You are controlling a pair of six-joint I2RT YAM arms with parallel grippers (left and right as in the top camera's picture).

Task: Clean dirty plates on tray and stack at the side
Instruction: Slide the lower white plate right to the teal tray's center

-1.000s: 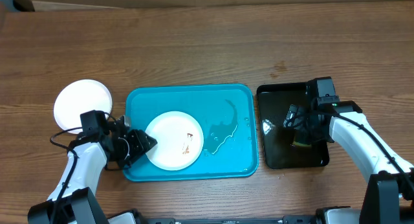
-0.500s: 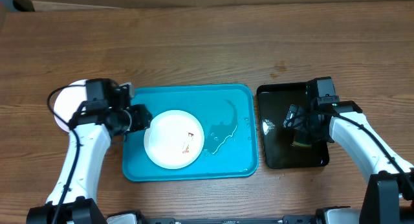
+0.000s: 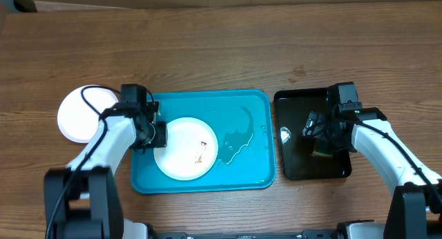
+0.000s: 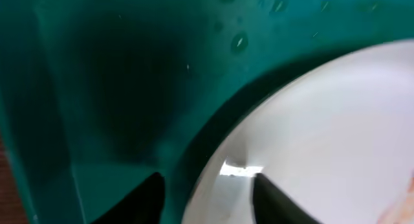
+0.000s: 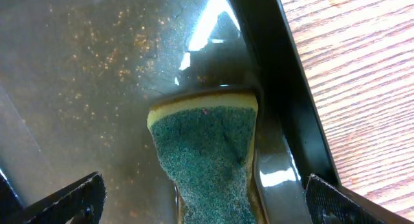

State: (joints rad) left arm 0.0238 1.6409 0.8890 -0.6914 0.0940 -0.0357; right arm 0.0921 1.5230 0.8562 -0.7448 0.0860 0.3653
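**Overhead:** L claw [image 3: 153, 133] sits low over the turquoise tray [image 3: 242, 175], at the left edge of a white plate [image 3: 181, 150]. The plate lies flat in the tray's left half, w/ brown smears [image 3: 201, 153] right of its centre. A second white plate [image 3: 77, 115] lies on the wooden bench [image 3: 207, 52] just left of the tray, outside it. A thin pool of water [image 3: 238, 137] spreads over the tray's right half. Right beside it is a glossy black tray [image 3: 293, 166]. R claw [image 3: 320, 139] hangs over the black tray w/ a sponge [image 3: 320, 152] under it.

**L wrist:** Close and blurred. Two dark fingertips [image 4: 139, 204] stand apart, one over the wet tray floor, the other over the plate. The plate's rim runs between them. The claw is parted and straddles the rim, w/ no grip that shows.

**R wrist:** The sponge shows its green scouring face and a yellow edge. It sits on the black tray's wet, speckled floor, close to the tray's wall, w/ bare bench beyond. The fingertips [image 5: 71, 198] are spread wide at the lower corners of the frame, w/ the sponge between them. Neither one visibly touches it.
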